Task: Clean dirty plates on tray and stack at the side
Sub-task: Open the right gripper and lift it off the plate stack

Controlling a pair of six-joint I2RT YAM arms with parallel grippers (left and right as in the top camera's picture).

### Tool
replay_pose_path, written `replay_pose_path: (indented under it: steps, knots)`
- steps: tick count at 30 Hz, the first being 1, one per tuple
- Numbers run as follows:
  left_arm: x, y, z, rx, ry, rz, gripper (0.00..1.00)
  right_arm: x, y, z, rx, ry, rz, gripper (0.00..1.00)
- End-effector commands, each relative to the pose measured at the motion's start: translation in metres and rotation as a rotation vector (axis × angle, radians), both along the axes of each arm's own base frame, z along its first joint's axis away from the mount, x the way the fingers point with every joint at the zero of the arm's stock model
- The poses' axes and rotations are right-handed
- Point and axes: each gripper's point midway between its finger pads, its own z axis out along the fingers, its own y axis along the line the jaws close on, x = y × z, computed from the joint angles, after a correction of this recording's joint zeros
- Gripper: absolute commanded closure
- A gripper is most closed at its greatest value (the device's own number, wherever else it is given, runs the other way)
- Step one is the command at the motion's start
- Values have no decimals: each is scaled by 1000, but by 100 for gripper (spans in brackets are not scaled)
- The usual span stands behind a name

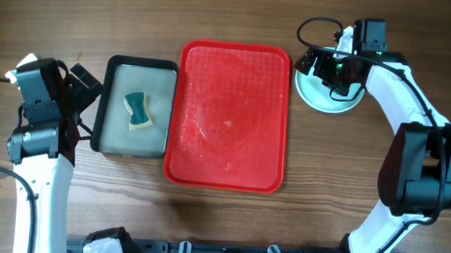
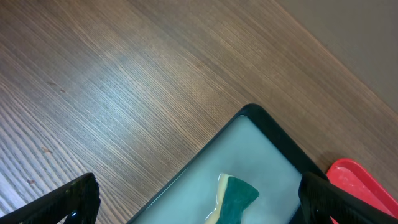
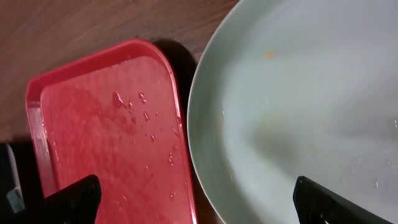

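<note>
Upper right of the frame, just right of the tray (image 1: 230,119): a plate directly beneath the right pincer (image 1: 323,70), gaping and empty. Far left, left pincer (image 1: 90,102) likewise open, well apart from it.

A robotics lab bench: left arm (image 1: 36,142) and right arm (image 1: 423,166) at a wood-grain table (image 1: 216,16).

The red tray (image 1: 232,80) is laid flat, its rimmed floor beaded with water droplets (image 3: 144,99). A pale mint plate (image 1: 325,100) is set just beside its far right corner. A small orange speck (image 3: 268,55) is seen on the plate.
</note>
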Motion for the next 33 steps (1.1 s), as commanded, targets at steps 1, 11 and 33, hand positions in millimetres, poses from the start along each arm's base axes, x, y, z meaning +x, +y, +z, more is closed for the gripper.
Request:
replay_pose_path:
  steps: [1, 11, 33]
  knots:
    - [1, 2, 2, -5, -11, 16, 0, -2, 4, -7, 19, 17, 0, 0]
    - [1, 2, 2, -5, -11, 16, 0, -2, 4, -7, 19, 16, 0, 1]
    - [1, 2, 2, -5, -11, 16, 0, -81, 97, 261, 90, -626, 233, 0]
